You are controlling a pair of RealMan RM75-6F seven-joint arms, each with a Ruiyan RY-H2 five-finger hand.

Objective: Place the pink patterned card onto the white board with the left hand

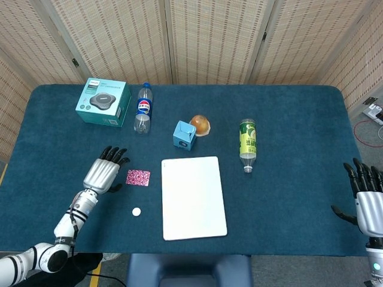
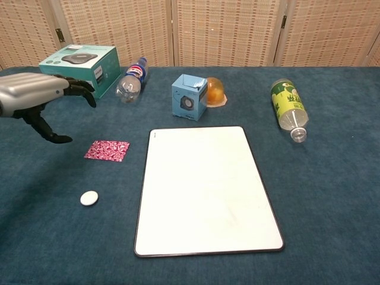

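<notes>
Pink patterned card (image 1: 138,177) — flat on the blue desk (image 1: 287,119), just left of the white board (image 1: 193,197), not touching it.
White board — flat at the desk's near centre, nothing on it.
Left hand (image 1: 105,173) — just left of the card, fingers (image 2: 80,89) spread apart and holding nothing; contact with the desk cannot be told.
Right hand (image 1: 368,200) — at the desk's near right edge, fingers apart, nothing held.
White round disc (image 1: 136,211) — on the desk near the card.
Teal box (image 1: 104,102), Pepsi bottle (image 1: 142,108), small blue box (image 1: 184,135), orange dome (image 1: 200,125), green-label bottle (image 1: 248,144) lying down — along the far side.
</notes>
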